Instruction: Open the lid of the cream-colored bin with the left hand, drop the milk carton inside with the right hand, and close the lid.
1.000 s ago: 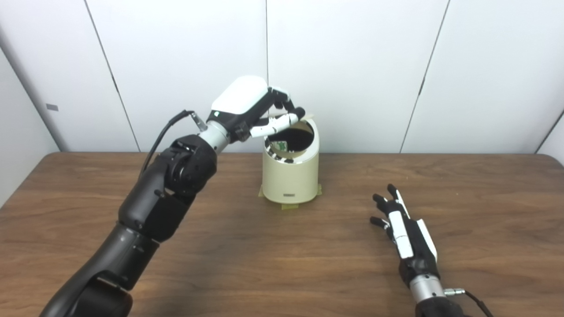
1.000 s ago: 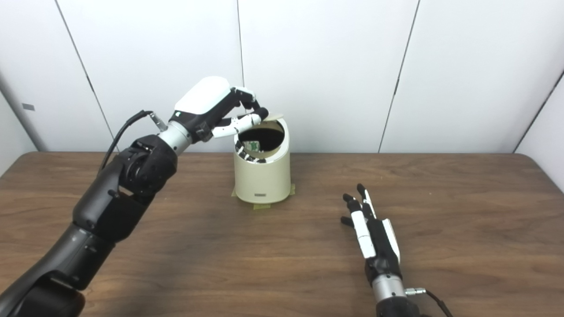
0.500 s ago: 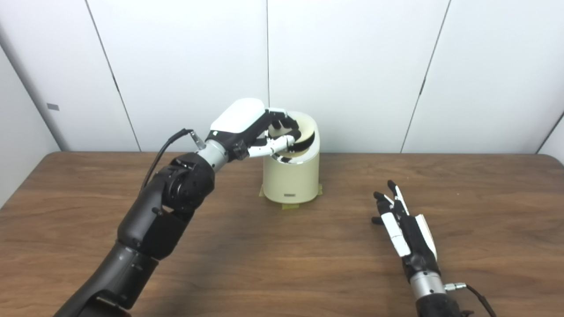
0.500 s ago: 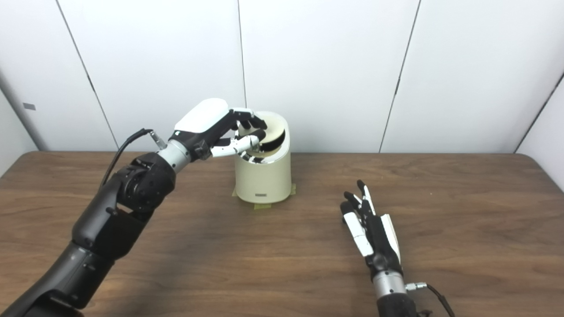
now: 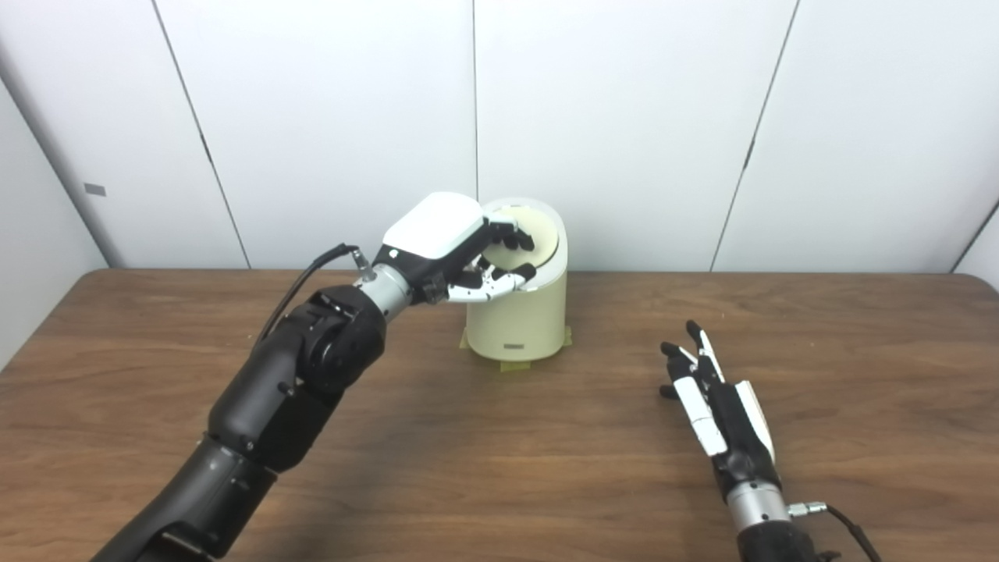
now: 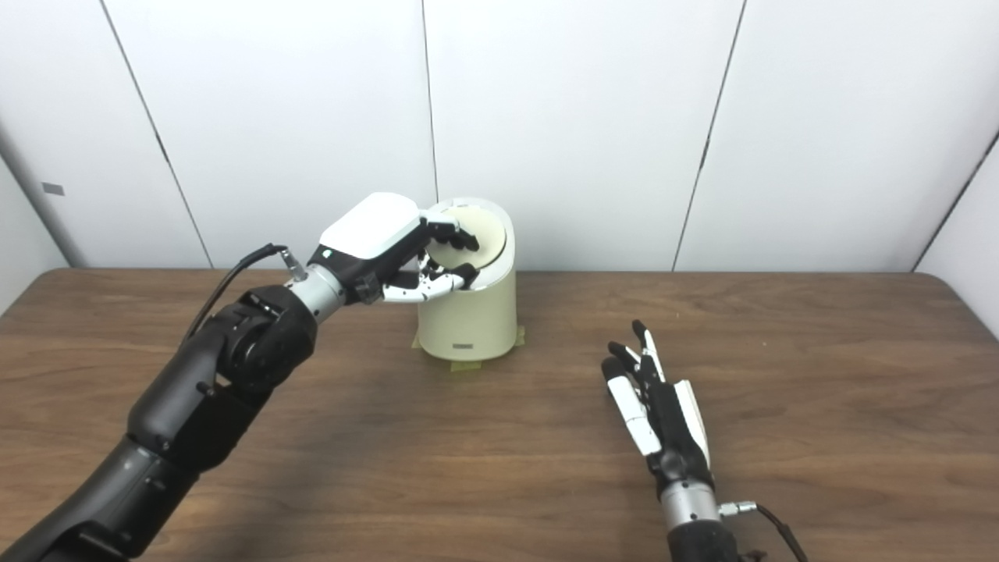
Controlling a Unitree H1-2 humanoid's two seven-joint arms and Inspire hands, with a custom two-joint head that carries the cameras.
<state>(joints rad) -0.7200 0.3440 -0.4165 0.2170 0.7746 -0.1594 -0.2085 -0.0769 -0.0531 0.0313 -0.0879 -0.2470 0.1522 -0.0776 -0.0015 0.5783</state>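
Cream-colored cylindrical bin (image 5: 517, 316) stands at the far middle of the brown wooden bench (image 5: 499, 460), before white wall panels (image 5: 624, 117), its round lid (image 5: 535, 234) down. Left robot hand (image 5: 453, 250) rests curled on the lid's left edge. Right robot hand (image 5: 718, 406) hovers spread and empty, near right.

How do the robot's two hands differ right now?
The left hand is raised at the bin, fingers curled over its lid; the right hand lies low over the table, fingers straight and apart, holding nothing. Both are black and white.
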